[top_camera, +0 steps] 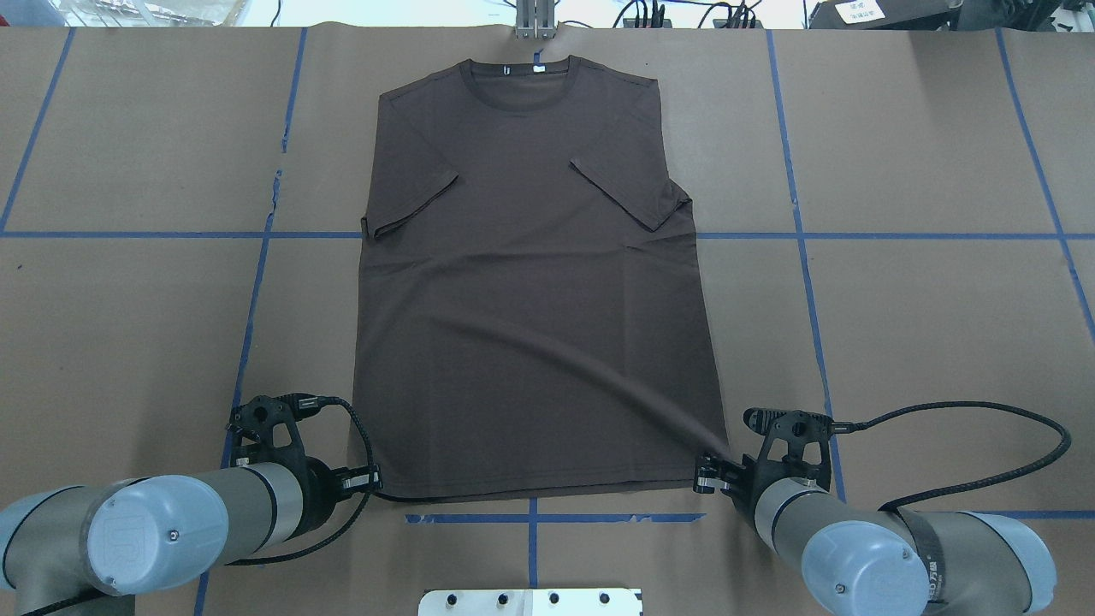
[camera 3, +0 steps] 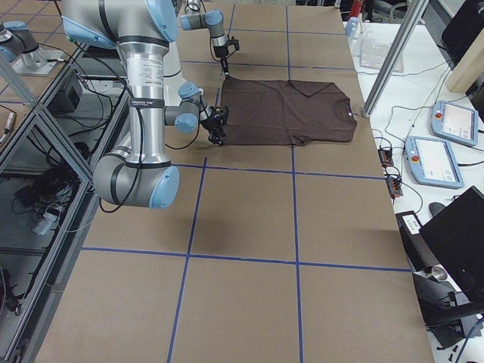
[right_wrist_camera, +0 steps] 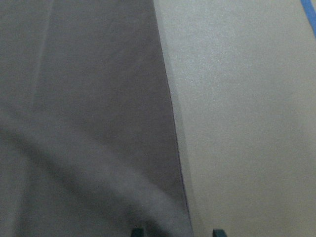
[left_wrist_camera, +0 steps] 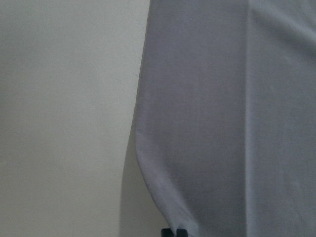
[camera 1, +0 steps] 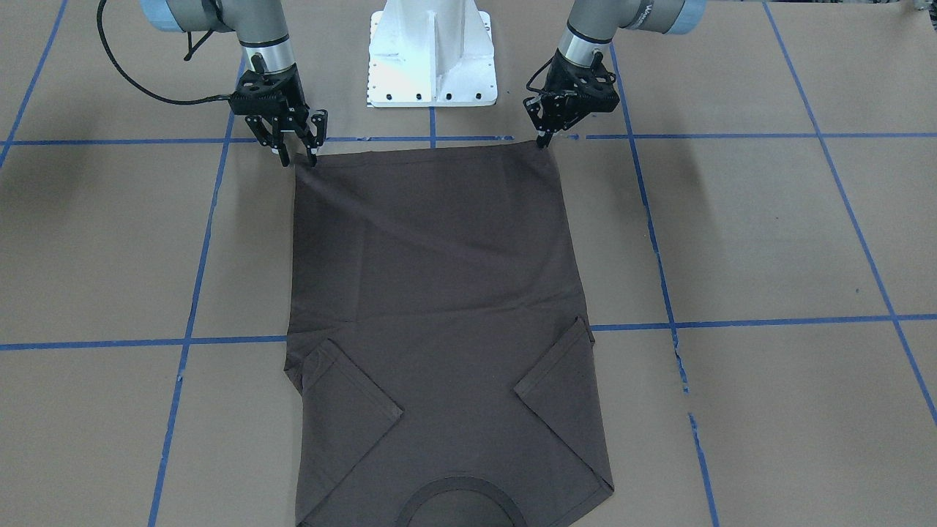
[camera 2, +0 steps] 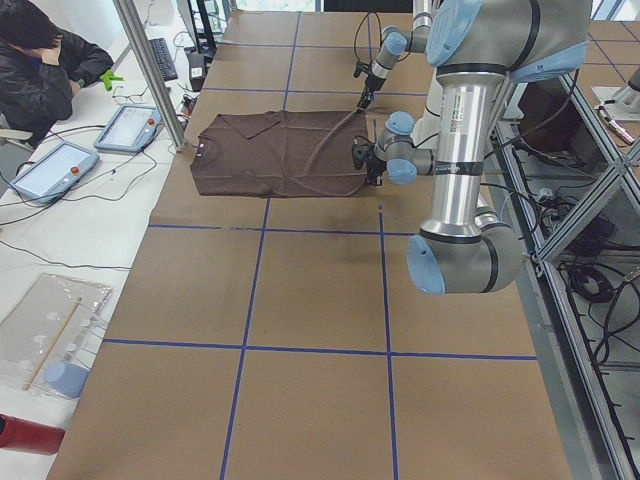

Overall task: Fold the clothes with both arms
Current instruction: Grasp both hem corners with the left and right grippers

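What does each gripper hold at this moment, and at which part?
The left gripper pinches the dark grey-brown short-sleeved T-shirt at one corner of its bottom hem. The right gripper is open around the other corner and holds nothing.

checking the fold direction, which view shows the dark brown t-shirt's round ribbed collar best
Overhead exterior: the whole round ribbed collar of the dark brown T-shirt shows, uncropped. Front-facing crops it at the bottom edge; side views show it small; wrist views miss it.
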{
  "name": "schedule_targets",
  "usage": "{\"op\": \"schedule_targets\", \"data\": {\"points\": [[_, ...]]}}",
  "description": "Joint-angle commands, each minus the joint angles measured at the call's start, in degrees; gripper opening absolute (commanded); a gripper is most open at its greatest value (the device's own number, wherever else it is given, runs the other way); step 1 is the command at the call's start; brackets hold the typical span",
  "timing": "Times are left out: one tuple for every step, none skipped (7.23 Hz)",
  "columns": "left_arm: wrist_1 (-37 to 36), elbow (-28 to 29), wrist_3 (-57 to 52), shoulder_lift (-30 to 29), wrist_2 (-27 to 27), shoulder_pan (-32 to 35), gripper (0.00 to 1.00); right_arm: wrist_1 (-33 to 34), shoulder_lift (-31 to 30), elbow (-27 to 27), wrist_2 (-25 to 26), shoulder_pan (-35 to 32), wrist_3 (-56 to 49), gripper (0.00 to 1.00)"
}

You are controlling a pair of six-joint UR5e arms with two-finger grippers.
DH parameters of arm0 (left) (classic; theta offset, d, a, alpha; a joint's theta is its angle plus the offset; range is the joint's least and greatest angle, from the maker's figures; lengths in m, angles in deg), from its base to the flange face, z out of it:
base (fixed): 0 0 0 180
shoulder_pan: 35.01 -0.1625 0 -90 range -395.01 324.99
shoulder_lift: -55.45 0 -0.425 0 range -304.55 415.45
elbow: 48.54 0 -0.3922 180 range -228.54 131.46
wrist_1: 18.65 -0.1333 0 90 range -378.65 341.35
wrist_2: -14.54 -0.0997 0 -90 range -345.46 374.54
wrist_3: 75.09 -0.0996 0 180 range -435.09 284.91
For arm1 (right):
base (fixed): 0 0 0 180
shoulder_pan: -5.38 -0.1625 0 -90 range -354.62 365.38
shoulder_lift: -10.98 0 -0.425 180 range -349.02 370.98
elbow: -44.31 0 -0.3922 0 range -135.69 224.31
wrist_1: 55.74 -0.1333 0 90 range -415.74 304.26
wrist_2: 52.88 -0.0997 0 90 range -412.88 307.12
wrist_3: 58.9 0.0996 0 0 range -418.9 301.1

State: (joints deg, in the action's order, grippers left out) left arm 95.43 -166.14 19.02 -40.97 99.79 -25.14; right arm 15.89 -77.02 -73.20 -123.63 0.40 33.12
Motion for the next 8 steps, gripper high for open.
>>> {"op": "schedule_targets", "data": {"points": [[0.0, 0.0, 0.02, -0.09, 0.0, 0.07, 0.0, 0.0, 0.11, -0.09, 0.01, 0.4, 1.49, 0.17], [0.0, 0.0, 0.02, 0.0, 0.0, 0.07, 0.0, 0.0, 0.11, -0.17, 0.01, 0.41, 1.5, 0.0], [0.0, 0.0, 0.02, 0.0, 0.0, 0.07, 0.0, 0.0, 0.02, -0.7, 0.01, 0.32, 1.5, 0.0], [0.0, 0.0, -0.06, 0.0, 0.0, 0.07, 0.0, 0.78, 0.19, -1.22, 0.18, 0.32, 1.5, 0.0], [0.0, -0.08, -0.06, 0.0, 0.0, 0.07, 0.0, 5.66, 0.46, -4.71, 0.01, 0.41, 1.5, 0.0], [-0.44, -2.0, -0.59, 0.0, 0.35, 0.42, 0.0, 13.02, 0.55, -10.84, -0.95, 0.49, 1.41, 0.0], [-9.84, -10.46, -0.77, -0.43, 2.53, 0.51, 0.0, 18.93, 0.64, -17.08, -3.14, 0.75, 1.5, 0.0], [-23.33, -22.46, -0.77, -0.96, 7.59, 0.25, 0.0, 23.25, 1.07, -22.62, -3.94, 1.71, 1.5, 0.0]]}}
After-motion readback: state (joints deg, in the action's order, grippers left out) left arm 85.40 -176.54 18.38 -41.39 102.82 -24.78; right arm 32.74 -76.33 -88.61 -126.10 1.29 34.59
